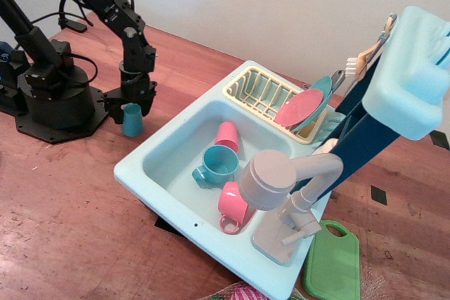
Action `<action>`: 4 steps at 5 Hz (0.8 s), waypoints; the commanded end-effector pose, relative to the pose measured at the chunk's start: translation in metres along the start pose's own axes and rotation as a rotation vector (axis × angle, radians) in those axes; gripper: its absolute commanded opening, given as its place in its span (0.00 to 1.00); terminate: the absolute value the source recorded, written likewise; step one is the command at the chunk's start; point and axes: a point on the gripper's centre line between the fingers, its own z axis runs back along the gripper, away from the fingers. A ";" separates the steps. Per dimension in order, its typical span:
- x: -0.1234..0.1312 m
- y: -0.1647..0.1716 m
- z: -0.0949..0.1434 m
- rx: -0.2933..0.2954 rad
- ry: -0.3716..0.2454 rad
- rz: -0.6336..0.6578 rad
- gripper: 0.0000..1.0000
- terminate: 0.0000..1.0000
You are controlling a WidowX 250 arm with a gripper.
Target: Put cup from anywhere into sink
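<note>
The small teal-blue cup (131,120) stands on the wooden table, left of the light-blue sink (151,151). My gripper (130,109) has come down over the cup, with one finger on each side of its upper part. The jaws look spread, and I see no firm squeeze on the cup. The cup still rests on the table.
In the sink bowl lie a teal mug with a handle (216,164) and two pink cups (226,135) (233,205). A cream dish rack (266,94) holds plates at the back. The grey faucet (281,187) stands at the front right. A black arm base (53,100) is at the left, and a green cutting board (332,261) at the lower right.
</note>
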 end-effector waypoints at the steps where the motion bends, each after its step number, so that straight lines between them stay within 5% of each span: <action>1: 0.005 0.000 -0.004 0.021 0.004 -0.007 1.00 0.00; 2: 0.009 0.006 0.002 0.048 0.027 -0.007 0.00 0.00; 4: 0.012 0.016 0.025 0.081 0.017 -0.010 0.00 0.00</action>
